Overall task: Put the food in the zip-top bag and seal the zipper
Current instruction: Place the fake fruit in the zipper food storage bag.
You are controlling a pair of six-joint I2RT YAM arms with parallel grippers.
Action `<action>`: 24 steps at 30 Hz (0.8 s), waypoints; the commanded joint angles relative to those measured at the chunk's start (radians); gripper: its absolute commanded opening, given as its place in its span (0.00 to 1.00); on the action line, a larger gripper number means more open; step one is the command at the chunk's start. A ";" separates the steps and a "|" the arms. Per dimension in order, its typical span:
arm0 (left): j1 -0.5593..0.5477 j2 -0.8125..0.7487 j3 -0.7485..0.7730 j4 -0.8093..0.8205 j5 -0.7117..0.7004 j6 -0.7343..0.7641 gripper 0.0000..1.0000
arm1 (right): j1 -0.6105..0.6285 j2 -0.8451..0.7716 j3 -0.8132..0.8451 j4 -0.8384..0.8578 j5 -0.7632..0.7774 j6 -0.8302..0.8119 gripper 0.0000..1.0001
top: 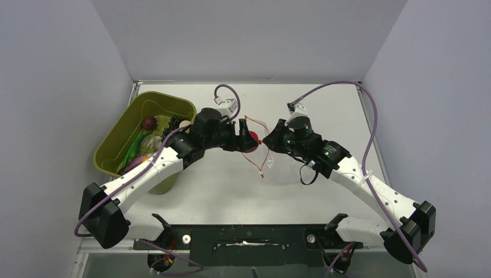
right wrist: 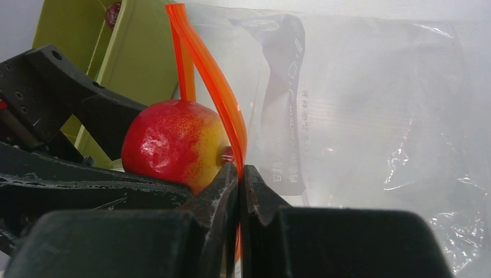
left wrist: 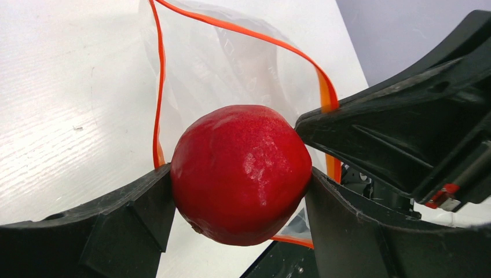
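My left gripper (left wrist: 240, 191) is shut on a round red toy fruit (left wrist: 240, 174), held at the open mouth of the clear zip-top bag (left wrist: 231, 69). The fruit also shows red and yellow in the right wrist view (right wrist: 171, 147). My right gripper (right wrist: 239, 174) is shut on the bag's orange-red zipper strip (right wrist: 223, 104), holding the mouth open. In the top view the grippers meet mid-table, left (top: 246, 141), right (top: 267, 141), with the bag (top: 272, 165) lying below them.
An olive-green tub (top: 118, 136) stands at the left, tilted, with several toy fruits and vegetables (top: 149, 123) inside. It also shows in the right wrist view (right wrist: 139, 52). Grey walls enclose the white table (top: 324, 110).
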 commanded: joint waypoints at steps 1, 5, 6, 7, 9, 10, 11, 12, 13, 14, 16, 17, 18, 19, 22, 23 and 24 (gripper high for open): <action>-0.005 -0.002 0.084 -0.019 -0.022 0.014 0.69 | 0.003 -0.011 0.043 0.065 -0.014 -0.011 0.00; -0.005 -0.023 0.086 -0.026 -0.017 0.014 0.84 | 0.002 -0.018 0.034 0.076 -0.011 -0.010 0.00; -0.005 -0.031 0.083 -0.022 -0.017 0.012 0.86 | 0.003 -0.019 0.032 0.078 -0.012 -0.010 0.00; -0.005 -0.039 0.081 -0.021 -0.016 0.008 0.88 | 0.002 -0.021 0.030 0.077 -0.012 -0.010 0.00; -0.005 -0.054 0.082 -0.019 -0.018 0.007 0.92 | 0.003 -0.022 0.026 0.078 -0.014 -0.011 0.00; -0.004 -0.061 0.082 -0.015 -0.016 0.007 0.94 | 0.003 -0.022 0.023 0.078 -0.014 -0.010 0.00; -0.004 -0.063 0.084 -0.013 -0.011 0.008 0.94 | 0.002 -0.022 0.021 0.081 -0.016 -0.011 0.00; -0.004 -0.064 0.089 -0.016 -0.005 0.011 0.94 | 0.002 -0.022 0.019 0.083 -0.018 -0.011 0.00; -0.004 -0.063 0.096 -0.023 -0.002 0.016 0.94 | 0.002 -0.022 0.018 0.086 -0.019 -0.010 0.00; -0.004 -0.061 0.104 -0.032 -0.004 0.019 0.94 | 0.002 -0.022 0.018 0.087 -0.021 -0.010 0.00; -0.004 -0.064 0.111 -0.046 -0.014 0.023 0.94 | 0.002 -0.024 0.016 0.088 -0.023 -0.007 0.00; -0.004 -0.068 0.111 -0.053 -0.025 0.024 0.93 | 0.002 -0.025 0.016 0.089 -0.023 -0.006 0.00; -0.002 -0.072 0.111 -0.065 -0.044 0.024 0.93 | 0.002 -0.027 0.015 0.090 -0.021 -0.005 0.00; -0.002 -0.076 0.113 -0.076 -0.060 0.028 0.93 | 0.003 -0.031 0.015 0.090 -0.018 -0.005 0.00; -0.002 -0.094 0.112 -0.099 -0.104 0.044 0.90 | 0.001 -0.040 0.012 0.084 -0.003 -0.008 0.00; -0.001 -0.101 0.109 -0.103 -0.114 0.047 0.90 | 0.000 -0.043 0.009 0.082 0.003 -0.009 0.00; -0.001 -0.110 0.107 -0.107 -0.122 0.050 0.90 | 0.001 -0.044 0.008 0.079 0.008 -0.010 0.00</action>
